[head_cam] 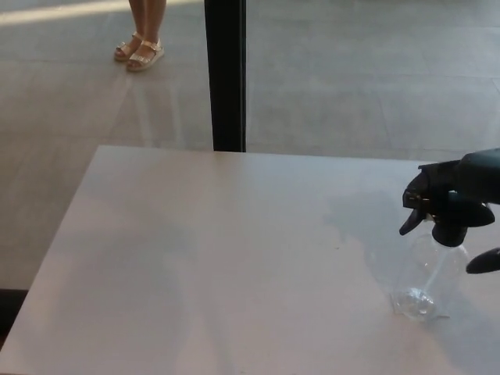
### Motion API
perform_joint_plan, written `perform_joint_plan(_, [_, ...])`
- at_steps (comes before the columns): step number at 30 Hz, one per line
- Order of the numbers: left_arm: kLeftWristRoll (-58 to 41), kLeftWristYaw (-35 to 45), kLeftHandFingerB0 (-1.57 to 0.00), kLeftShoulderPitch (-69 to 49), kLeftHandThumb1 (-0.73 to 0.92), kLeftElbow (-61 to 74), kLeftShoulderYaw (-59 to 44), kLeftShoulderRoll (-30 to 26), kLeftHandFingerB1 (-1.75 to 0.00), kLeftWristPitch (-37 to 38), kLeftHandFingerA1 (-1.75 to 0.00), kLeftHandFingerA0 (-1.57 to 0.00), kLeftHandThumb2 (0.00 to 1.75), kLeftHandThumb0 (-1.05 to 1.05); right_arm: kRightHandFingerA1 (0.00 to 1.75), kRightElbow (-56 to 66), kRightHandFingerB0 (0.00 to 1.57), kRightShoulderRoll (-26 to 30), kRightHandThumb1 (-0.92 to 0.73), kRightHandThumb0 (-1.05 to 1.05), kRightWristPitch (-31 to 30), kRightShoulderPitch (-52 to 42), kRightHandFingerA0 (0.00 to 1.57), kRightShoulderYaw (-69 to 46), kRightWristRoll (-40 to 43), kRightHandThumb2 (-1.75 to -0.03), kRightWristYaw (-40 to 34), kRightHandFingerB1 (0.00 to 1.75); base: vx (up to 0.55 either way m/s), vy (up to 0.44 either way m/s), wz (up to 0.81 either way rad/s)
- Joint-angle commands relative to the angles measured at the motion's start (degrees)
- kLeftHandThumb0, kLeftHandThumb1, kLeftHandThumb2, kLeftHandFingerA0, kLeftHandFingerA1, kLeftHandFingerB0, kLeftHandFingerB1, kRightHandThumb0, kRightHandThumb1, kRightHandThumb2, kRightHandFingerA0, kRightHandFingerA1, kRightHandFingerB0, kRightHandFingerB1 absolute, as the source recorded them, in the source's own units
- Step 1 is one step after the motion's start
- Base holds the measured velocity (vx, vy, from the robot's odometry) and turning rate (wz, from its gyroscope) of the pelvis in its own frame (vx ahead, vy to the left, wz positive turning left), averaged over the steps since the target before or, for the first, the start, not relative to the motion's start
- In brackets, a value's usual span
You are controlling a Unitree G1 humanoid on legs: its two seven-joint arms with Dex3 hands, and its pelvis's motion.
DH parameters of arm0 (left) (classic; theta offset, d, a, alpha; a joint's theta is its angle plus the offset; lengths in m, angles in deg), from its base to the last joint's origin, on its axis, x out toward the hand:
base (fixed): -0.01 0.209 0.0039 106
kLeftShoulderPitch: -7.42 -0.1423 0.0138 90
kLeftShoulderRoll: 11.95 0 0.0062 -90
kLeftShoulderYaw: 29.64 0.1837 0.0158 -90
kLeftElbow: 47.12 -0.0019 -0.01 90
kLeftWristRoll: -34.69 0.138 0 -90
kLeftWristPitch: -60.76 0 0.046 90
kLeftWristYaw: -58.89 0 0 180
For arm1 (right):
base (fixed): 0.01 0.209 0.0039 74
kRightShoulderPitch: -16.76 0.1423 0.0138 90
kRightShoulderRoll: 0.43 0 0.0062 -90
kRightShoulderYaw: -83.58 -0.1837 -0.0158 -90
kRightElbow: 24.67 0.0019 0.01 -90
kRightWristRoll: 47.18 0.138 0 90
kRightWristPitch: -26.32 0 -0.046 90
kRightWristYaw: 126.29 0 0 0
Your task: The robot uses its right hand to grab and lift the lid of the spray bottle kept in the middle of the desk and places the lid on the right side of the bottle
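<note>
The right hand [467, 181] is over the black trigger lid [439, 212] of the clear spray bottle [428, 275], directly under it on the desk [219, 258]. Far beyond the hand stand a black post [225, 74] and a person's sandalled feet [138, 53].

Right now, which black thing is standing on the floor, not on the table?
The black post. It stands behind the desk, while the black lid sits atop the clear spray bottle under the right hand.

right hand [469, 183] at right edge, fingers curled
</note>
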Motion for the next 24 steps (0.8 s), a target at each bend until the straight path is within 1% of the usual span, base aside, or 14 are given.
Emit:
perform_joint_plan(1, [-0.1, 1.2, -0.35, -0.1, 0.92, -1.9, 0.2, -1.1, -0.38, 2.6, -0.48, -0.53, 0.75, -0.98, 1.07, 2.9, 0.34, -0.7, -0.67, -0.58, -2.0, -3.6, 0.84, -0.3, -14.4, -0.60, -9.7, 0.34, 0.00, 0.000, 0.00])
perform_joint_plan(2, [-0.1, 1.2, -0.35, 0.0, 0.92, -2.1, 0.2, -1.1, -0.38, 2.6, -0.48, -0.53, 0.75, -0.98, 1.07, 2.9, 0.34, -1.2, -0.67, -0.58, -1.8, -4.1, 0.84, -0.7, -14.3, -0.60, -11.0, 0.34, 0.00, 0.000, 0.00])
perform_joint_plan(3, [-0.2, 1.4, -0.33, -0.1, 0.78, -2.3, 0.2, -0.9, -0.51, 2.9, -0.59, -0.49, 1.18, -0.94, 1.29, 3.1, 0.36, -1.9, -0.71, -0.54, -0.7, -5.2, 0.97, -1.2, -14.9, -0.62, -14.3, 0.36, 0.00, 0.000, 0.00])
perform_joint_plan(4, [-0.2, 1.5, -0.33, -0.1, 0.78, -2.4, 0.2, -0.9, -0.51, 2.9, -0.59, -0.49, 1.18, -0.94, 1.29, 3.2, 0.36, -2.1, -0.71, -0.54, -0.7, -5.3, 0.97, -1.3, -15.2, -0.62, -14.4, 0.36, 0.00, 0.000, 0.00])
perform_joint_plan(5, [-0.2, 0.8, -0.36, -0.3, 0.92, -1.5, 0.2, -0.6, -0.39, 2.8, -0.53, -0.55, 0.74, -0.92, 1.35, 3.3, 0.39, -2.4, -0.76, -0.52, -0.2, -5.4, 0.96, -1.1, -16.0, -0.63, -15.5, 0.35, 0.00, 0.000, 0.00])
perform_joint_plan(6, [-0.4, 0.5, -0.38, -0.1, 0.92, -1.4, 0.0, -0.5, -0.38, 2.4, -0.53, -0.56, 0.75, -0.92, 1.20, 3.2, 0.31, -2.8, -0.61, -0.52, 0.6, -5.6, 1.00, -1.3, -16.2, -0.99, -16.7, 0.51, 0.00, 0.000, 0.00])
perform_joint_plan(10, [-0.3, 0.5, -0.36, -0.1, 0.92, -1.6, 0.0, -0.4, -0.38, 2.9, -0.52, -0.54, 0.78, -0.92, 1.32, 2.7, 0.42, -4.0, -0.66, -0.42, 1.3, -5.9, 1.14, -1.8, -16.7, -1.04, -18.6, 0.58, 0.00, 0.000, 0.00])
perform_joint_plan(11, [-0.6, 0.4, -0.36, -0.6, 0.92, -1.1, -0.2, 0.1, -0.38, 2.7, -0.53, -0.54, 0.79, -0.94, 1.63, 2.7, 0.57, -4.2, -0.81, -0.38, 1.9, -6.0, 0.84, -2.5, -15.7, -0.69, -18.7, 0.43, 0.00, 0.000, 0.00])
perform_joint_plan(12, [-0.5, 0.5, -0.38, -0.5, 0.92, -1.3, -0.1, 0.0, -0.38, 2.9, -0.52, -0.54, 0.76, -0.94, 1.65, 2.6, 0.59, -4.2, -0.81, -0.36, 2.2, -5.9, 0.84, -2.7, -15.5, -0.69, -18.7, 0.44, 0.00, 0.000, 0.00])
perform_joint_plan(13, [-0.6, 0.3, -0.34, -0.4, 0.76, -1.2, -0.1, 0.1, -0.50, 2.8, -0.59, -0.48, 1.18, -0.88, 1.64, 2.4, 0.62, -4.3, -0.80, -0.35, 2.7, -5.8, 0.82, -3.0, -15.2, -0.68, -18.8, 0.45, 0.00, 0.000, 0.00])
perform_joint_plan(15, [-0.3, -0.1, -0.37, -0.3, 0.92, -1.2, 0.0, 0.1, -0.38, 2.7, -0.52, -0.54, 0.82, -0.95, 1.63, 1.9, 0.67, -4.7, -0.79, -0.34, 4.1, -5.8, 0.85, -4.0, -14.7, -0.70, -19.3, 0.49, 0.00, 0.000, 0.00])
perform_joint_plan(16, [-0.2, -0.2, -0.32, -0.3, 0.80, -1.2, 0.1, 0.1, -0.48, 3.0, -0.59, -0.50, 1.22, -0.92, 1.65, 1.7, 0.74, -4.7, -0.76, -0.31, 4.8, -6.0, 0.85, -4.3, -14.7, -0.68, -19.7, 0.55, 0.00, 0.000, 0.00])
perform_joint_plan(17, [-0.2, 0.2, -0.40, -0.1, 0.92, -1.9, 0.1, 0.0, -0.38, 3.4, -0.51, -0.54, 0.78, -0.93, 1.67, 1.4, 0.84, -4.7, -0.74, -0.28, 5.2, -6.2, 0.89, -4.7, -14.8, -0.79, -19.9, 0.64, 0.00, 0.000, 0.00])
perform_joint_plan(24, [-0.4, 0.1, -0.42, -0.3, 0.92, -1.9, 0.1, 0.4, -0.41, 4.1, -0.51, -0.55, 0.76, -0.97, 1.68, 0.5, 0.81, -5.0, -0.74, -0.33, 6.5, -7.9, 0.93, -5.6, -17.4, -0.75, -21.0, 0.54, 0.00, 0.000, 0.00])
